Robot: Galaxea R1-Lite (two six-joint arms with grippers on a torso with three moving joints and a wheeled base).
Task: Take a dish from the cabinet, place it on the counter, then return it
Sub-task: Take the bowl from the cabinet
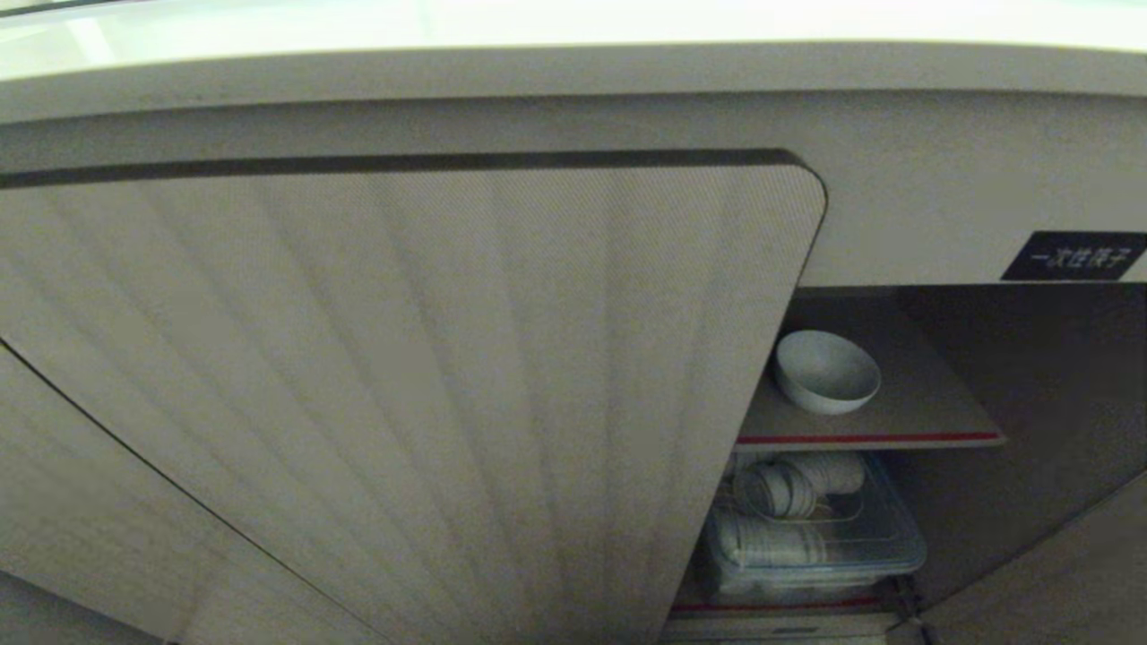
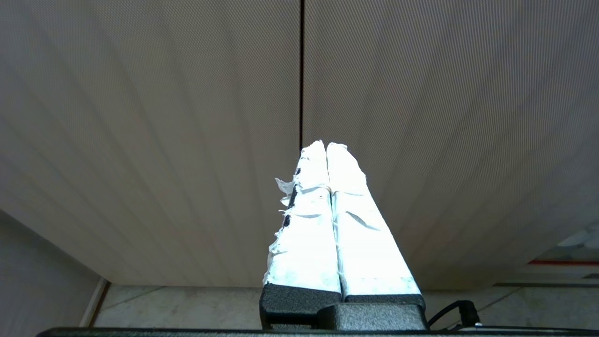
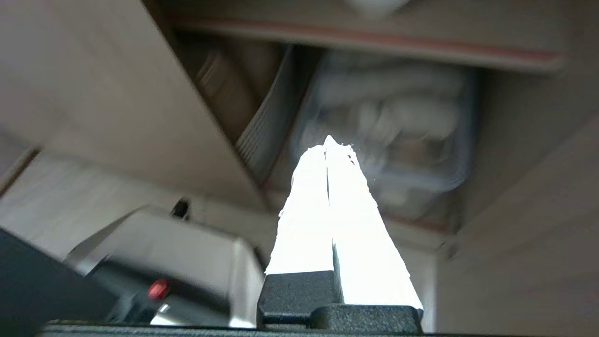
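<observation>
From my head, the small white round ceramic bowl (image 1: 826,370) sits near the front left corner of the upper red-edged shelf (image 1: 932,421), just beside the edge of the pale beige ribbed cabinet door (image 1: 403,394) that stands closed before me; under that shelf a clear plastic bin of stacked white crockery (image 1: 811,533) fills the lower level, and a small black label (image 1: 1073,255) hangs above the opening. Neither arm shows here. I judge the door edge the main hazard: reaching in close to it, I could knock the door or nudge the bowl off the shelf's front edge. From my left wrist, my left pincer (image 2: 326,147) is pressed together, empty, facing the seam between two closed ribbed doors (image 2: 421,117). From my right wrist, my right pincer (image 3: 328,142) is likewise pressed together and holds nothing, aimed at the blurred bin (image 3: 388,126), below the shelf; arriving closed, it would shove the bowl rather than grip it.
</observation>
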